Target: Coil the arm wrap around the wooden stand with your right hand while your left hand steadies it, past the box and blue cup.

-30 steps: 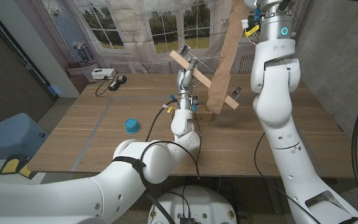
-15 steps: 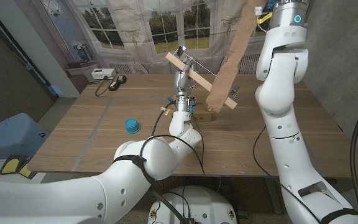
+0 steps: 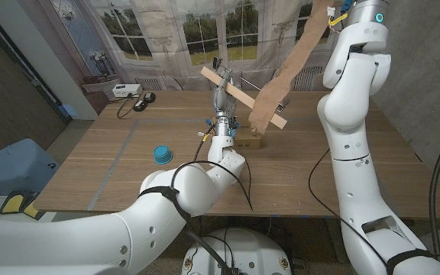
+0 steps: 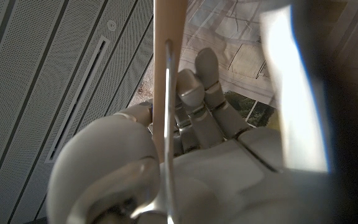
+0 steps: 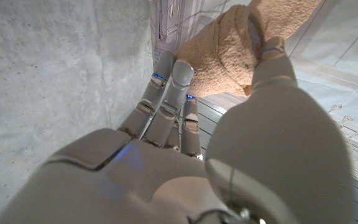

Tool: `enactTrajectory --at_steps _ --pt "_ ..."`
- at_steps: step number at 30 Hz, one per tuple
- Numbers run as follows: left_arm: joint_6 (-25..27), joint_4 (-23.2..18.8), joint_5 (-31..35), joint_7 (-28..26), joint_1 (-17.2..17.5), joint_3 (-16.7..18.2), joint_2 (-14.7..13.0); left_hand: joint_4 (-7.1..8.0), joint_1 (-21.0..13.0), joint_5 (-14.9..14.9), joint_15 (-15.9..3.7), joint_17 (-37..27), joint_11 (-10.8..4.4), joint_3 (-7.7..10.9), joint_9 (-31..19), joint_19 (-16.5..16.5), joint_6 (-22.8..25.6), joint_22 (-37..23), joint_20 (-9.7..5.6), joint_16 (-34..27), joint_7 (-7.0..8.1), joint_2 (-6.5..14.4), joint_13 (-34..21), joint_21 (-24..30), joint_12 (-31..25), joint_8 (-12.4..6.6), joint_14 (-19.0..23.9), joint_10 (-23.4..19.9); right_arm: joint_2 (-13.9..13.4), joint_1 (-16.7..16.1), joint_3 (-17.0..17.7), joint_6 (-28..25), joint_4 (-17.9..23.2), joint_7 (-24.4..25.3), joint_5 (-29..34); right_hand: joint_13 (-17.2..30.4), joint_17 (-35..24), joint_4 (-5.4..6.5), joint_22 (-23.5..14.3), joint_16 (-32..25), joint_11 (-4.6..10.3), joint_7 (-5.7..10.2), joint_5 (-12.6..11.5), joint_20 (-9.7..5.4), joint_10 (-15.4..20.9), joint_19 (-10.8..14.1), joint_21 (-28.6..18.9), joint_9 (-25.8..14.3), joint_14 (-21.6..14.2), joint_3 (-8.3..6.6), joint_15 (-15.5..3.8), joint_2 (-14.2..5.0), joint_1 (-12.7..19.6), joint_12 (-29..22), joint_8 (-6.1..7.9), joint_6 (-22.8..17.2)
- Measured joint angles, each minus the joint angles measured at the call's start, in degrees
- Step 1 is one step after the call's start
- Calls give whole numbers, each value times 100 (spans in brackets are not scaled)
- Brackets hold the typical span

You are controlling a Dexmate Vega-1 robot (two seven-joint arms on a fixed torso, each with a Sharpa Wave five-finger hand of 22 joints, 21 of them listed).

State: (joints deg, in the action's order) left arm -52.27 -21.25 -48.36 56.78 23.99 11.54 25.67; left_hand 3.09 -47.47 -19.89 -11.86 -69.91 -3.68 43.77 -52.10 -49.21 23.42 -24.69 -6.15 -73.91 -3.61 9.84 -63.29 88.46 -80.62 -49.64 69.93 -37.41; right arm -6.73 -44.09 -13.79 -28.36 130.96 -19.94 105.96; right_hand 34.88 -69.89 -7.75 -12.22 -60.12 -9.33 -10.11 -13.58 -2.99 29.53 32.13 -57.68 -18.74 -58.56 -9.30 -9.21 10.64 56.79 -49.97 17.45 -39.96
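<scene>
As right hand [image 5: 185, 143] holds up arm wrap [image 3: 292, 61] | left hand [image 4: 185, 124] grips wooden stand [image 3: 243, 95]

A tan fuzzy fabric arm wrap [image 3: 289, 65], a pale wooden stand [image 3: 243, 95], a small blue round cup [image 3: 162, 154], a white box [image 3: 125, 90], a brown wooden table [image 3: 128, 176] with grey tape lines
</scene>
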Motion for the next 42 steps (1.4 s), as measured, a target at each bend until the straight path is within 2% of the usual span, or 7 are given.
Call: enactTrajectory --at_steps 7,9,15,19,32,41,42 --pt "218 -63 -378 229 -16 8 14 0 0 0 1 0 0 0 13 0 -1 0 0 0 1 0 0 33 0 0 0 0 58 -69 233 -135 133 -592 -322 7 0 -8 27 35 0 0 1 -3 0 -55 -71 3 0 8 1 0 0 0 -17 -1" --pt "242 -63 -510 271 -16 8 14 0 1 0 1 -1 0 0 20 0 -1 -1 0 0 1 -1 0 32 0 0 0 0 55 -138 298 -135 186 -592 -322 8 0 -8 29 46 -40 0 2 -3 41 -55 -83 -5 0 8 1 0 0 0 -21 -1" --pt "246 -72 -943 358 -54 -189 20 0 37 0 2 0 0 0 26 0 -1 -1 0 0 2 -7 0 32 0 1 0 0 -9 -407 468 -304 378 -826 -773 9 0 -16 51 46 -20 -24 6 -3 60 -55 -132 -30 0 17 1 0 0 0 -56 -82" --pt "194 -51 -1225 358 -67 -297 22 1 37 0 2 0 0 -1 26 0 -2 10 0 0 2 -8 0 32 0 1 0 0 -67 -618 567 -356 496 -868 -906 10 1 -15 52 46 -20 -24 7 4 61 -105 -170 -32 0 32 2 0 0 1 -68 -82" --pt "26 32 -2188 179 -108 -967 27 1 97 0 11 4 -32 -1 21 0 -33 10 0 0 34 6 0 32 0 -50 7 31 -285 -1391 877 -719 734 -843 -1507 47 1 -16 79 89 -19 -62 13 11 61 -164 -260 3 -8 33 10 17 17 11 -100 -122" --pt "-18 32 -2714 131 -126 -1165 28 1 96 0 12 17 -32 -1 20 0 -63 22 0 0 22 6 0 32 0 -52 7 30 -449 -1681 976 -887 686 -713 -1762 92 1 -24 78 122 -19 -56 25 37 63 -198 -303 2 5 40 -2 77 77 13 -133 -175" --pt "-19 30 -2789 124 -141 -1244 28 1 97 0 12 17 -32 -1 20 0 -73 27 0 0 32 6 0 32 0 -52 7 30 -477 -1712 987 -988 667 -633 -1950 92 1 -24 78 122 -42 -56 27 37 98 -198 -303 2 6 40 -2 78 78 41 -134 -175"
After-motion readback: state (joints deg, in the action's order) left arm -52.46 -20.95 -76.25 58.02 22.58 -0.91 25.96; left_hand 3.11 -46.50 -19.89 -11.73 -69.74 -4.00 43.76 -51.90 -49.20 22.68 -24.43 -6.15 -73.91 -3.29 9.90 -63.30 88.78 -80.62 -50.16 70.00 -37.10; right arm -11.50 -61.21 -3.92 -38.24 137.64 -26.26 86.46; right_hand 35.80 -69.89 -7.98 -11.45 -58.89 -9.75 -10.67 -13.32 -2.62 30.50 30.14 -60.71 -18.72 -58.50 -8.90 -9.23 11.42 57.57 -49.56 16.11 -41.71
